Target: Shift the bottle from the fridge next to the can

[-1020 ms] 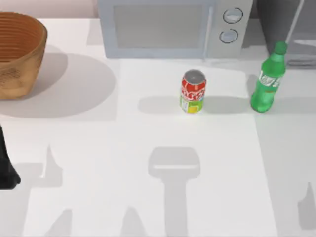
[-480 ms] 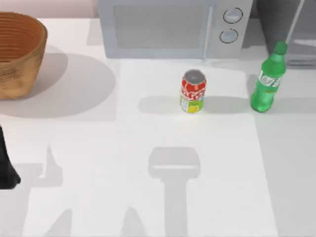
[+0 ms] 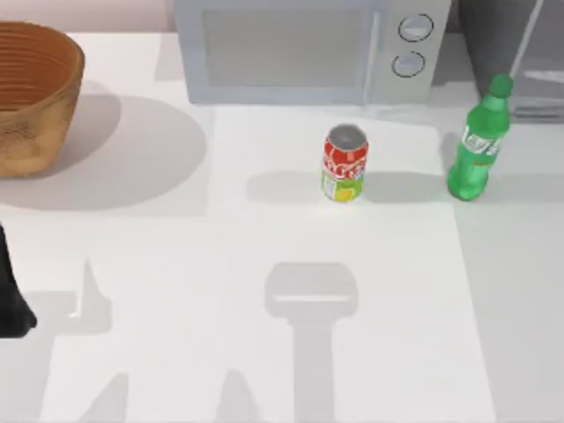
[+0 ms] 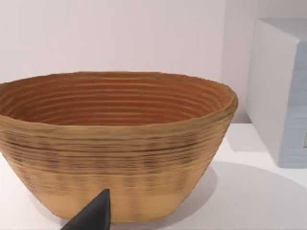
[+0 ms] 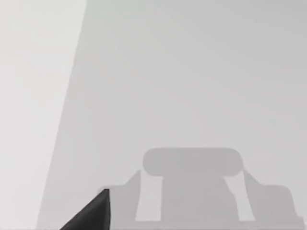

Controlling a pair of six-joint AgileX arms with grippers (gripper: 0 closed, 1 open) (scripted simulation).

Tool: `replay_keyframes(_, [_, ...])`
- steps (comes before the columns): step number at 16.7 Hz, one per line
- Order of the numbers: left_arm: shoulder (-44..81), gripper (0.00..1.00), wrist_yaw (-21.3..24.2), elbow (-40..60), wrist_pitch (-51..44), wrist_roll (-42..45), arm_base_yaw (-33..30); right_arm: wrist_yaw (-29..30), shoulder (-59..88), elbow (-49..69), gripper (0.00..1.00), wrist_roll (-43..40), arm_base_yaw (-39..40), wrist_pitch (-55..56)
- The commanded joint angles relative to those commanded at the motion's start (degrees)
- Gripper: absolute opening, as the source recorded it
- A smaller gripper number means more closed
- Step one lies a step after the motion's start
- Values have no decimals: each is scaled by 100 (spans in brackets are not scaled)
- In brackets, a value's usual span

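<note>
Nothing has shifted in the last second: the green soda bottle [image 3: 476, 141] stands before the fridge [image 3: 515, 44], well right of the red can [image 3: 344, 164], ungripped, both grippers' jaw states impossible to tell

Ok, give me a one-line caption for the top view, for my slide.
Green bottle standing on the table in front of the fridge, apart from the red can before the microwave; basket at left.

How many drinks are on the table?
2. A red can stands in front of the microwave. A green bottle stands to its right, out on the table by the fridge.
</note>
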Motion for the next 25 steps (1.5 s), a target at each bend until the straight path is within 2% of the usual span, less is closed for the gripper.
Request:
replay_keyframes(3, [0,100,0,0,0,0,0,-529,716,389,100,-689,-719,18])
replay_keyframes(7, [0,100,0,0,0,0,0,-1621,2509,1133,100,-2420,-2508,7])
replay_keyframes(14, [0,100,0,0,0,0,0,-3670,7255,2534,100,-6981,-6961,-61])
replay_keyframes(17, [0,100,0,0,0,0,0,-4354,9116,3023,100,-8820,-8502,-74])
replay_keyframes(21, [0,100,0,0,0,0,0,-4986,10791,3492,100,-10570,-9786,-89])
replay_keyframes(25, [0,100,0,0,0,0,0,-5280,11523,3709,100,-11387,-10283,-97])
